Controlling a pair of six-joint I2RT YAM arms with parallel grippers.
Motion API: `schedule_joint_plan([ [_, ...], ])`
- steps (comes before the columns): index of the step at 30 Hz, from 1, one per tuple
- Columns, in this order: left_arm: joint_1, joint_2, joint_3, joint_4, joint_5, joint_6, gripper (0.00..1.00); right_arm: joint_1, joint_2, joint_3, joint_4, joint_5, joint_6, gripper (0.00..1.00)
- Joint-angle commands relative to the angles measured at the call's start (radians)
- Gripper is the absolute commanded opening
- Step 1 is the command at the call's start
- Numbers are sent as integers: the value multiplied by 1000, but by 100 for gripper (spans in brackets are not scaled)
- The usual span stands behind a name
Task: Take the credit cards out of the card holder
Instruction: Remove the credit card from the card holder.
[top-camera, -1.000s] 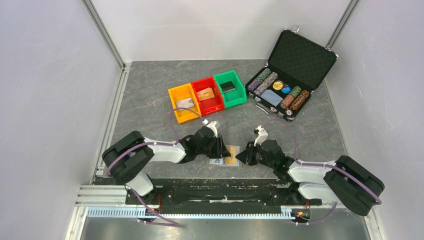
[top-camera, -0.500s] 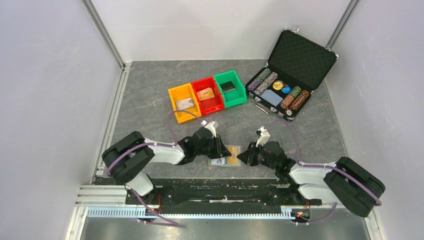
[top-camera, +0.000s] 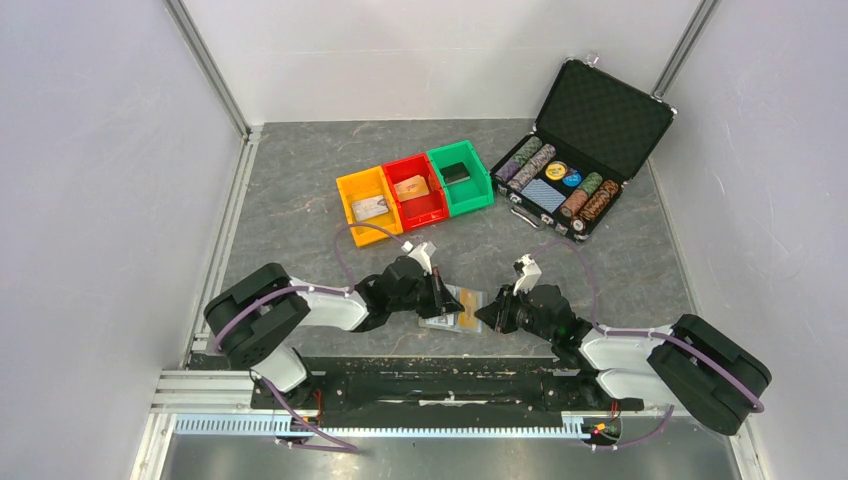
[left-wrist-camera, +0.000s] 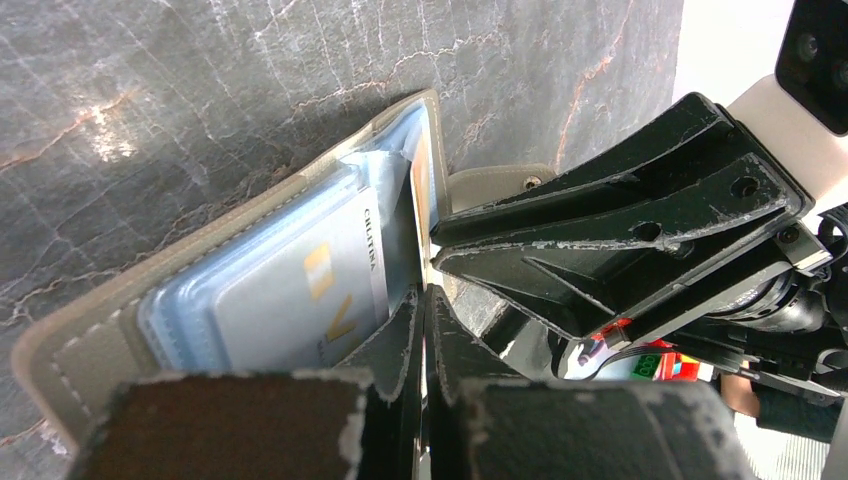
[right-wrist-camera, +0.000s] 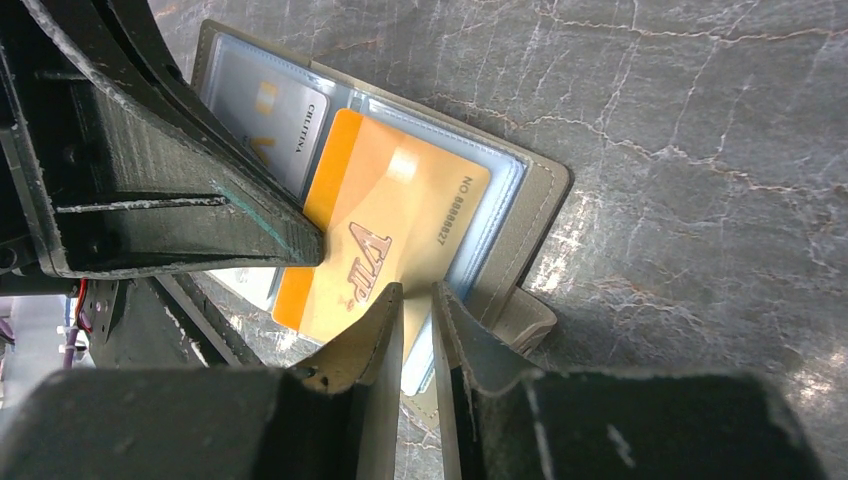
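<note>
The card holder (top-camera: 440, 322) lies open near the table's front edge, grey outside (right-wrist-camera: 535, 200) with light-blue pockets. An orange card (right-wrist-camera: 390, 220) sticks partway out of its right pocket, and a pale grey card (left-wrist-camera: 290, 300) sits in the left pocket. My left gripper (left-wrist-camera: 425, 300) is shut on the orange card's left edge, which shows edge-on (left-wrist-camera: 417, 200) in the left wrist view. Its finger (right-wrist-camera: 170, 200) reaches in from the left. My right gripper (right-wrist-camera: 418, 295) is resting on the holder's right panel at its right edge. From above, both grippers (top-camera: 443, 298) (top-camera: 487, 315) flank the holder.
Yellow (top-camera: 352, 190), red (top-camera: 425, 212) and green (top-camera: 476, 186) bins stand in a row behind, each with a small item inside. An open black chip case (top-camera: 585, 140) sits at the back right. A metal rail (top-camera: 430, 385) runs along the near edge.
My left gripper's jaws have closed onto the orange card's edge. The right gripper has stayed resting on the holder and has barely moved.
</note>
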Motion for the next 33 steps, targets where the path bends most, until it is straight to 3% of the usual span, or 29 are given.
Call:
schedule_joint_plan([
  [1, -12, -68, -7, -18, -22, -9, 2, -1, 12, -34, -97, 26, -20, 20],
  [21, -1, -242, -79, -172, -146, 21, 2, -3, -29, 6, -148, 1, -30, 20],
  [33, -1, -484, -130, -284, -274, 35, 2, -3, -181, 107, -211, -141, -52, 30],
])
